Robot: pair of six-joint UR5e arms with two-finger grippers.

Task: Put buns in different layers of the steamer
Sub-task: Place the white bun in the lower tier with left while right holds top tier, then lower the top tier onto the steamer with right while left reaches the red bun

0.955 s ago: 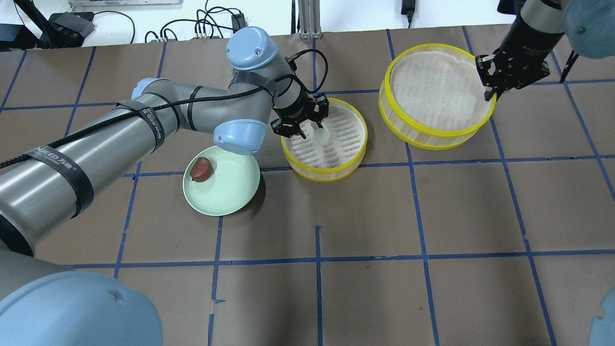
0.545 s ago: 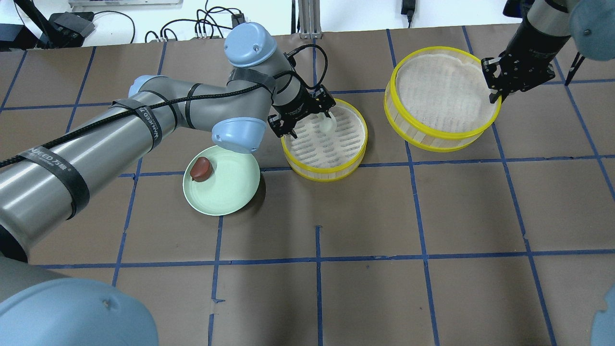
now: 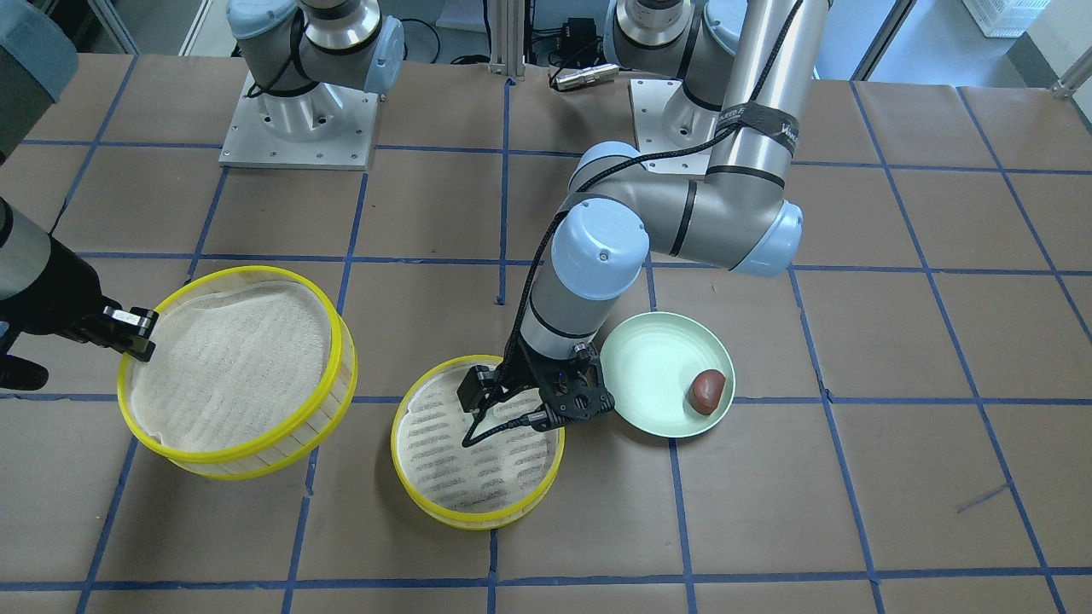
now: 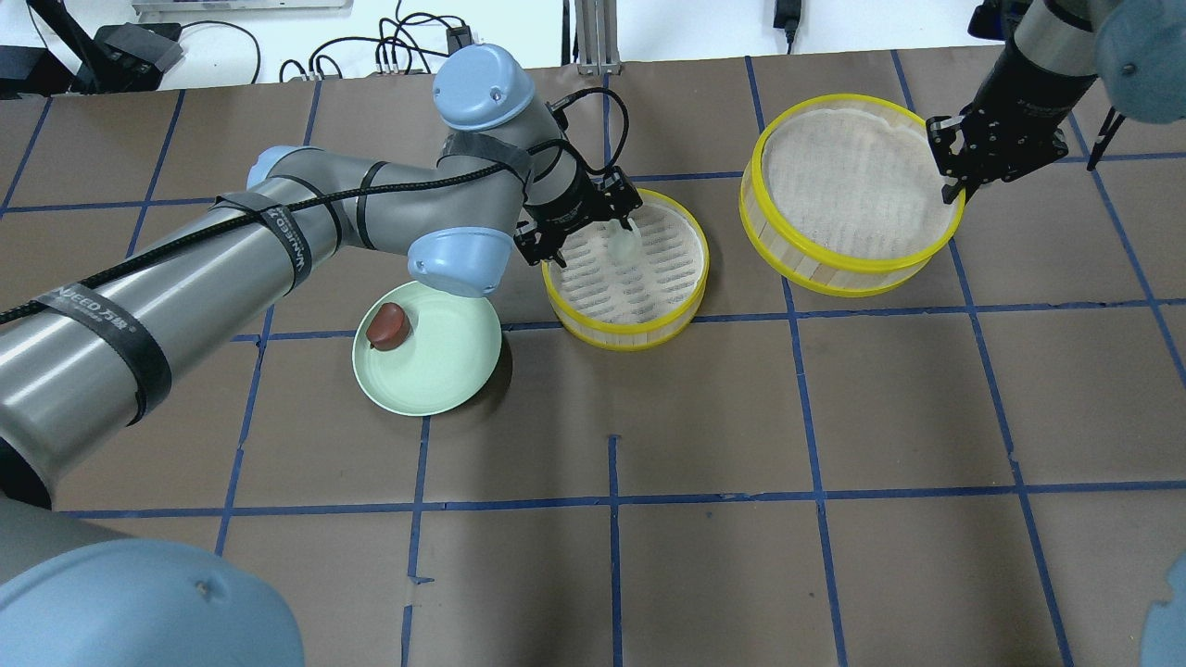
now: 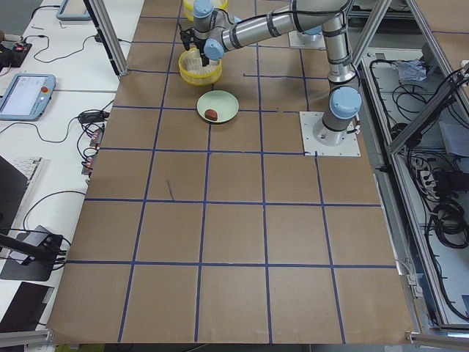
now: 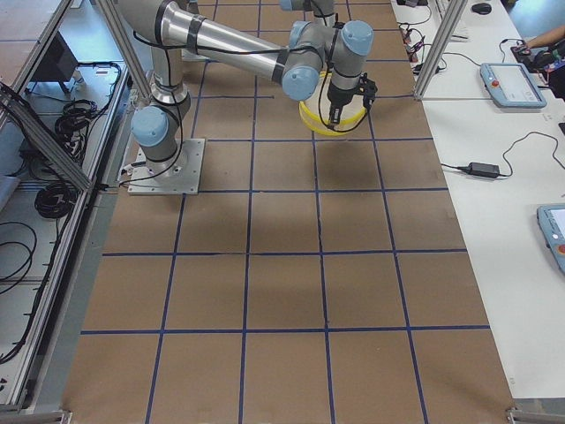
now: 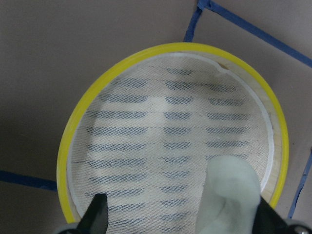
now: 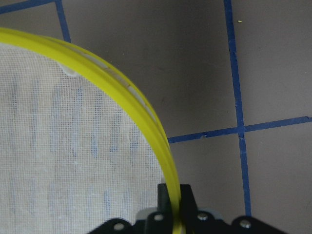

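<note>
Presently, the left fingers (image 7: pixel 97 217) stand spread over the small yellow-rimmed mesh-lined steamer tray (image 4: pixel 628 339). The white rounded bun (image 4: pixel 623 245) clings to one finger, above the tray. The right fingers (image 8: pixel 187 197) clamp the larger yellow-rimmed tray (image 4: pixel 834 269) at its 3 o'clock rim. The reddish-brown bun (image 4: pixel 388 324) waits on the pale green plate (image 4: pixel 435 380). Judged: first placement; the next move calls for a clean release into the tray.

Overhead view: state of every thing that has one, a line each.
Smaller yellow-rimmed, mesh-lined steamer tray: resting flat, empty.
Larger yellow-rimmed steamer tray: empty, held by rim.
Small white bun: stuck to a left finger above smaller tray.
Reddish-brown bun: on pale green round plate.
Left gripper: jaws open.
Right gripper: jaws shut on larger tray's rim.
</note>
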